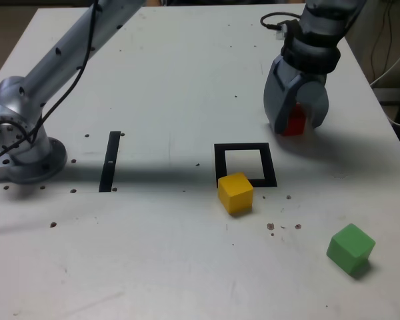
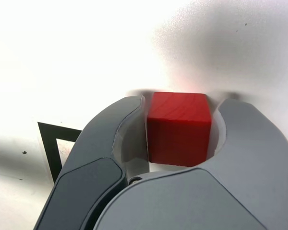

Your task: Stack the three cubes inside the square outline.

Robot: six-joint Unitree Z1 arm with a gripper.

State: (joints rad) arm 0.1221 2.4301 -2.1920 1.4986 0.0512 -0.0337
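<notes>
The red cube (image 1: 295, 121) rests on the table at the far right of the exterior view, and my gripper (image 1: 295, 129) is shut on it from above. The wrist view shows the red cube (image 2: 178, 128) filling the gap of the gripper (image 2: 180, 103), with both grey jaws against its sides. Nearer the camera is the square outline (image 1: 220, 163), a corner of which (image 2: 48, 143) also shows in the wrist view. A yellow cube (image 1: 235, 192) sits on the outline's near border, mostly outside it. A green cube (image 1: 351, 249) lies apart at the near right.
A narrow black strip (image 1: 111, 160) lies on the table at the exterior view's left, next to the arm's base (image 1: 20, 143). A black cable (image 1: 273, 23) hangs by the wrist. The table's right edge runs close behind the gripper.
</notes>
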